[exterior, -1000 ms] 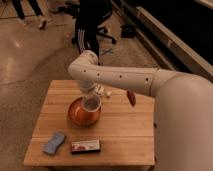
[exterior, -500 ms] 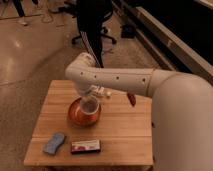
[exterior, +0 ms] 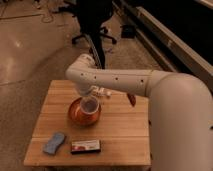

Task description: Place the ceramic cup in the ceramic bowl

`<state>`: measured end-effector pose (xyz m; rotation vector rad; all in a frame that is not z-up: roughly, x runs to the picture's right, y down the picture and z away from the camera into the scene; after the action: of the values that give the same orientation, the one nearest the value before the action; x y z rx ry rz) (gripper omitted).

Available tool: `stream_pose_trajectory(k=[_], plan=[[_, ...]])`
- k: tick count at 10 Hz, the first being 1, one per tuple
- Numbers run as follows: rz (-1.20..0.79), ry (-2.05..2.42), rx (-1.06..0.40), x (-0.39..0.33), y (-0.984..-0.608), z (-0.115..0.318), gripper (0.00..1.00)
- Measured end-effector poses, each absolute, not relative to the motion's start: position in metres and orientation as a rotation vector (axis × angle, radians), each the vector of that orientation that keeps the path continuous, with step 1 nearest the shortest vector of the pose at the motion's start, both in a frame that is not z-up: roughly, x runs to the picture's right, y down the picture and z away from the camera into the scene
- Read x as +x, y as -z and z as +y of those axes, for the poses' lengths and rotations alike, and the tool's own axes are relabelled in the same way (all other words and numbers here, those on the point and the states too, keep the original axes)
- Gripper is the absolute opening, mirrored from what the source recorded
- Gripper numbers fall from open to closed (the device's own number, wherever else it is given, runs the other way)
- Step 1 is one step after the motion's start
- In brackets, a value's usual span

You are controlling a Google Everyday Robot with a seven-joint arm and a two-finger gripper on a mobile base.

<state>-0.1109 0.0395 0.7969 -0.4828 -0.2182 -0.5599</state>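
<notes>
Wooden worktop [exterior: 120, 127] bears the bowl [exterior: 74, 115]; just above the bowl the hand [exterior: 88, 96] pinches the cup [exterior: 90, 106], cloth [exterior: 54, 143] and box [exterior: 85, 146] in front of the bowl

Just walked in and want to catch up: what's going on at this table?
The robot's arm reaches over the wooden table, its gripper pinching the ceramic cup, which is over the ceramic bowl. Whether the cup already rests in the bowl is unclear. A blue sponge and a small box lie near the front edge.
</notes>
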Motion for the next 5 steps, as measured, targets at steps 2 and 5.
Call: stream_pose_trajectory(k=[2, 5], plan=[[-0.222, 0.576, -0.484, -0.117, -0.808, 0.046, 0.27], [-0.220, 0.575, -0.470, -0.126, -0.808, 0.040, 0.27]])
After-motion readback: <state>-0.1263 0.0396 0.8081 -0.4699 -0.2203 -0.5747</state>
